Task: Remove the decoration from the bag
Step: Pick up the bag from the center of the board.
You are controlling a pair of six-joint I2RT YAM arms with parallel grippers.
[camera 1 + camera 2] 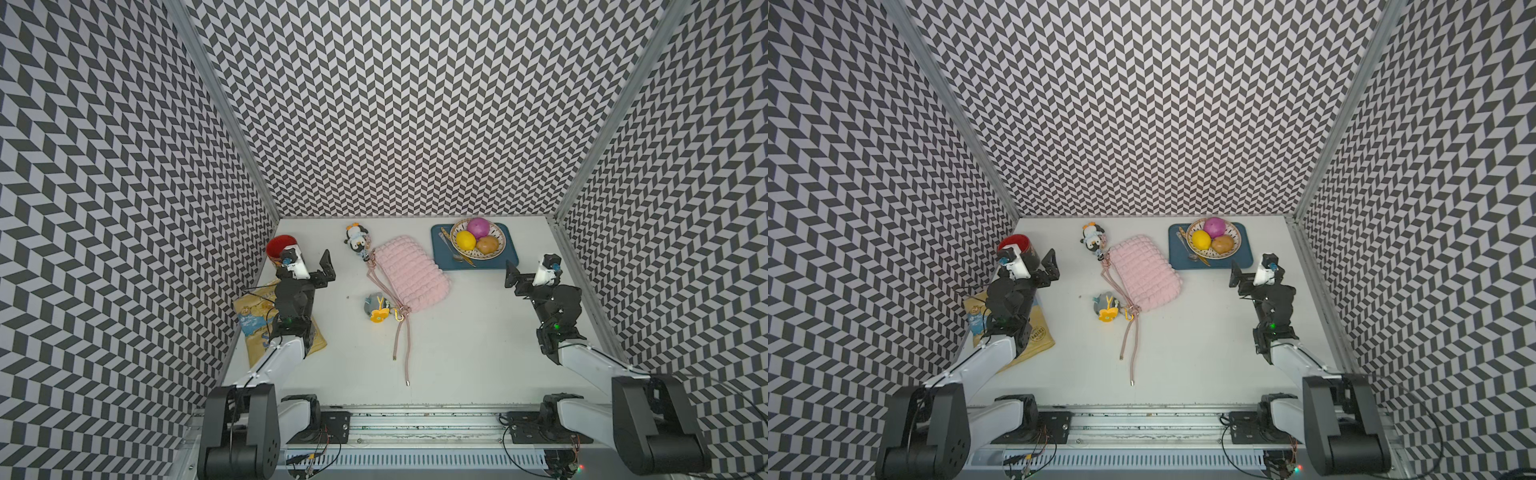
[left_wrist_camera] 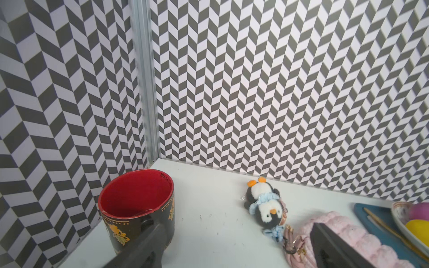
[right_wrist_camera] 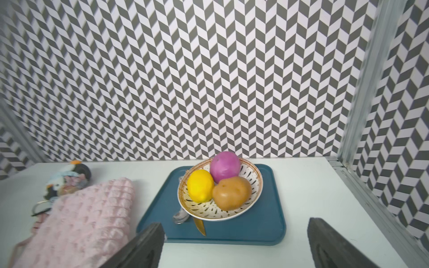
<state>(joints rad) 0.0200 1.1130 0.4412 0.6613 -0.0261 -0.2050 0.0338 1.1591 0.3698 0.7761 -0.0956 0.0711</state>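
my left end effector (image 1: 309,266) and right end effector (image 1: 530,272) stand wide open, empty, with the bag (image 1: 411,270) lying between them on the worktop (image 1: 457,340).

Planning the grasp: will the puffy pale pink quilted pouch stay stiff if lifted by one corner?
Probably floppy: the puffy pale pink quilted pouch looks soft and padded, lying flat. Its long pink cord strap lies slack, so it would likely trail. The black-and-white penguin plush, seemingly clipped at its corner, would probably dangle.
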